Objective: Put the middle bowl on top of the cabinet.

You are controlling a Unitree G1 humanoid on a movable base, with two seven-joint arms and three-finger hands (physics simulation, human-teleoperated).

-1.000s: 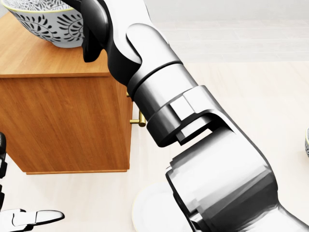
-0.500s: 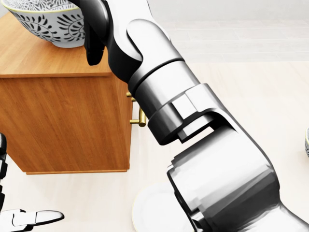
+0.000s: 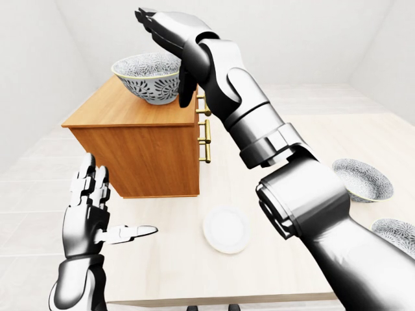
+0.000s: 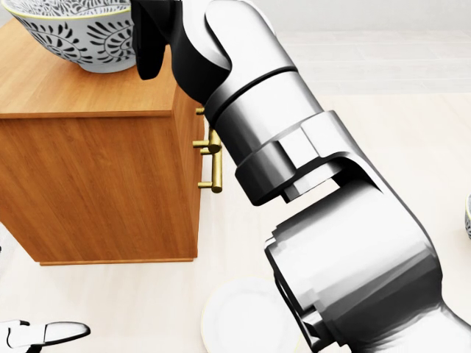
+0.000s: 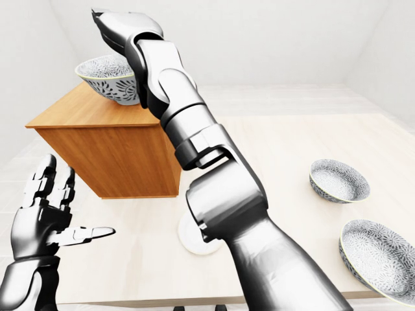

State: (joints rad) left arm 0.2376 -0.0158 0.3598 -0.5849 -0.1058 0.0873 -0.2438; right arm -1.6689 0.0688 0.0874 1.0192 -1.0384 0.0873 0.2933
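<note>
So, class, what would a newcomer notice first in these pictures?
The big silver arm sweeps up the middle of the left-eye view, its right hand open over a patterned bowl on the wooden cabinet. Two more bowls sit at the table's right side, and the left hand is raised open at lower left.

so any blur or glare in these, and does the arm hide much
Head view: sharp, but the right arm fills the middle and the top edge crops the patterned bowl on the cabinet. Left-eye view: no blur, soft even light, bright sheen on the arm's metal. Right-eye view: the same, barely any cast shadows.
</note>
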